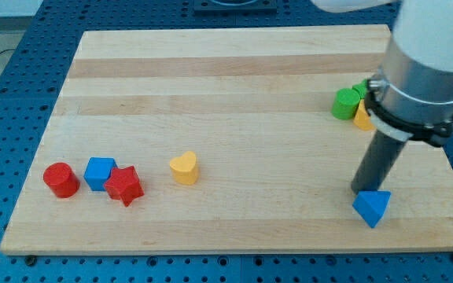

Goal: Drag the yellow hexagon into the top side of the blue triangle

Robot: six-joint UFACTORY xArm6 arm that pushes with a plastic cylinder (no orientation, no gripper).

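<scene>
At the bench's (pixel 234 63) left lie red cylinder (pixel 60 179), blue cube (pixel 98 172), red star (pixel 124 185), yellow heart (pixel 184 167); rightward, green blocks (pixel 346 103) beside the half-hidden yellow hexagon (pixel 362 118); my tool, a jawless rod tip (pixel 360 189), touches the blue triangle (pixel 372 207); next, likely circling above the hexagon.

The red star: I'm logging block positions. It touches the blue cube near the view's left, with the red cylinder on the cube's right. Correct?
Not quite. The camera view shows the red cylinder on the left of the blue cube, not its right. The red star does touch the cube, near the view's left.
</scene>
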